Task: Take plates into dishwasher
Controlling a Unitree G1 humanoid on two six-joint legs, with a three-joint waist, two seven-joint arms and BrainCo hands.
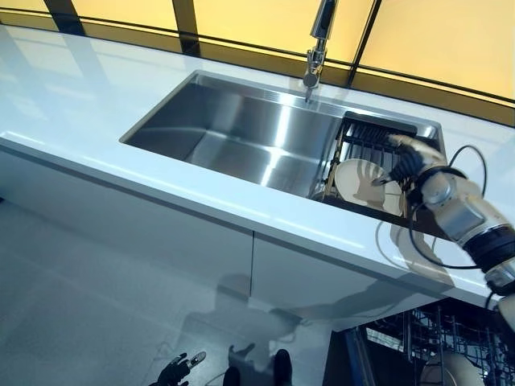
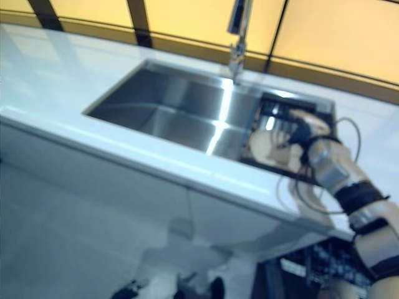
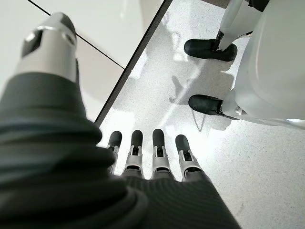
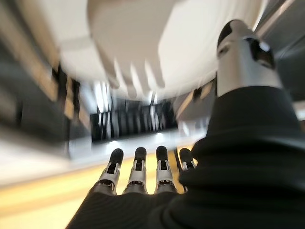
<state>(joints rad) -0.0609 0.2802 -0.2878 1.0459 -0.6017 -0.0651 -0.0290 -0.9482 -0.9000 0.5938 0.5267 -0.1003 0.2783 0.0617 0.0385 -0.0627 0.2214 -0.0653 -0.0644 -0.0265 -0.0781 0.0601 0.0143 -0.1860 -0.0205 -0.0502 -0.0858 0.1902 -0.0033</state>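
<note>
Right wrist view is smeared, so the pale plate [image 4: 143, 43] reads only as a broad cream shape past the right hand [image 4: 138, 171], whose fingers [image 4: 112, 164] lie straight in a row, released and gripping nothing; whether they touch the plate I cannot tell. Left eye view makes it plainer: the plate [image 1: 358, 181] stands tilted on edge in a dark wire rack [image 1: 362, 145] at the right end of the steel sink [image 1: 241, 133], and the right hand [image 1: 406, 165] is close over its right side (more of the same cream plate shows just behind it, mostly hidden by the wrist). A tap [image 1: 316, 48] hangs over the sink's back edge, set in the white counter [image 1: 88, 96]. At the lower right an open dishwasher [image 1: 426, 346] is cut off by the frame, its wire basket only partly seen. Left wrist view alone shows the left hand [image 3: 152, 157] clearly: fingers straight and loose, hanging over the speckled floor [image 3: 267, 171].
</note>
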